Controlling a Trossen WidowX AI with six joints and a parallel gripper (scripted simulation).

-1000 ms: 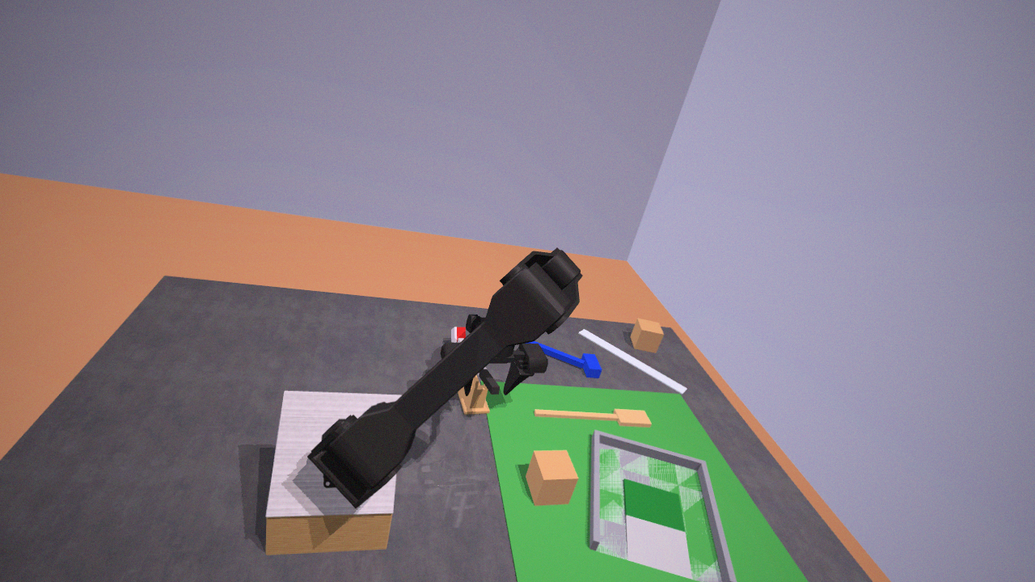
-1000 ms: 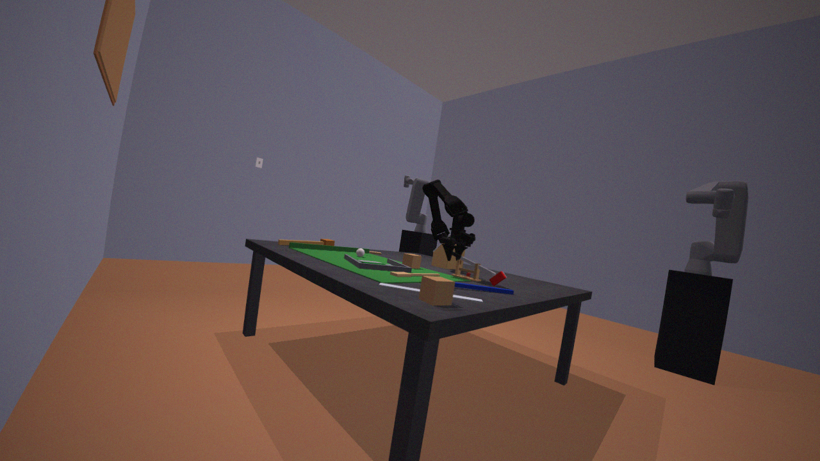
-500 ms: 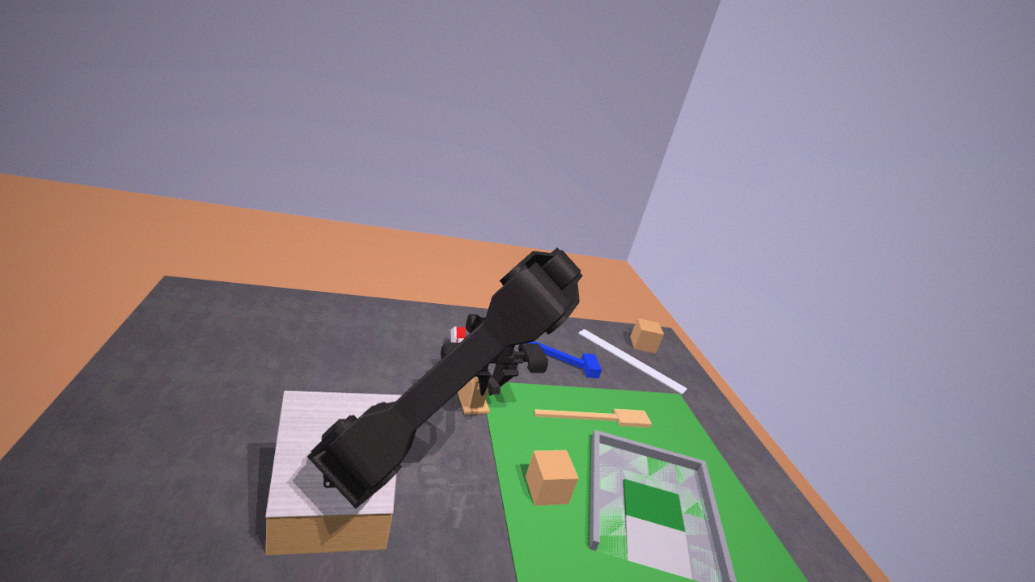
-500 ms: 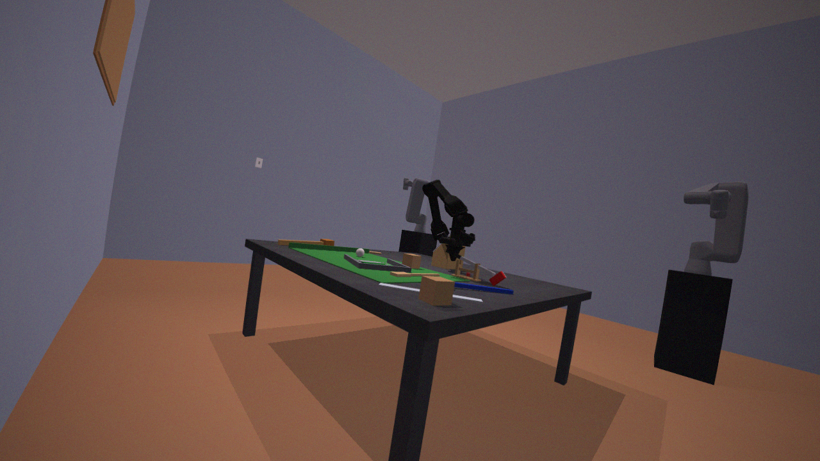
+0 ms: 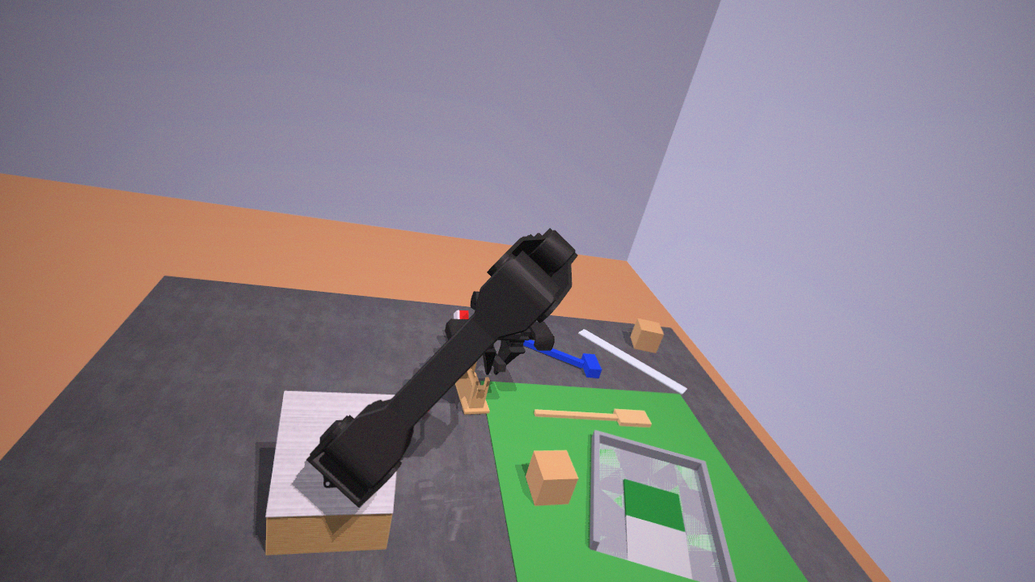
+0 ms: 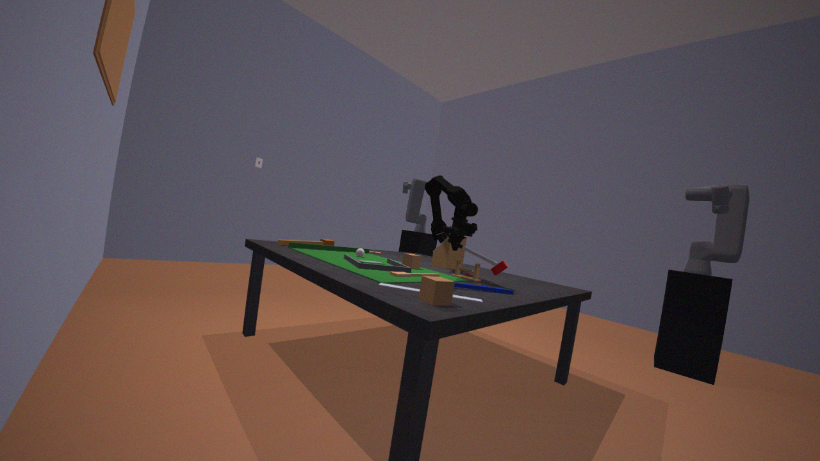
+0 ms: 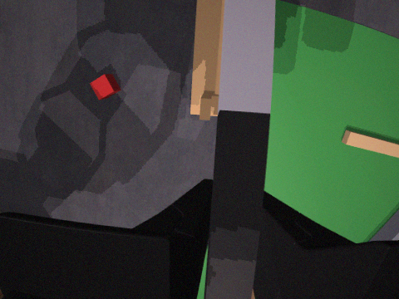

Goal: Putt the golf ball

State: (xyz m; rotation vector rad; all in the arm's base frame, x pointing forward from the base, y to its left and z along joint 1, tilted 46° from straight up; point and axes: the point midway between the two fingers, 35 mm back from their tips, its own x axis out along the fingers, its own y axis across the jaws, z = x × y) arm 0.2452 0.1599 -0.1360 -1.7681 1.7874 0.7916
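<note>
The red putter (image 5: 462,314) (image 6: 499,267) (image 7: 247,54) has a red head, a pale shaft and a black grip. My gripper (image 5: 492,366) (image 6: 456,246) (image 7: 225,190) is shut on the black grip. The shaft slopes down from the fingers, with the head a little above the table, beyond the wooden stand (image 5: 474,406) (image 7: 209,33). The white golf ball (image 6: 360,252) rests on the green mat (image 5: 550,542) (image 7: 324,95). The raised green (image 5: 653,504) and its pale ramp (image 5: 656,546) lie inside a grey-walled frame (image 5: 593,491). The ball is out of view in the top view.
A wooden block (image 5: 553,478) (image 6: 411,260) and a tan paddle (image 5: 633,417) lie on the mat. A blue club (image 5: 592,365), a white strip (image 5: 633,361) and another block (image 5: 646,335) (image 6: 435,291) lie beyond it. A red cube (image 7: 104,86) is beside the stand.
</note>
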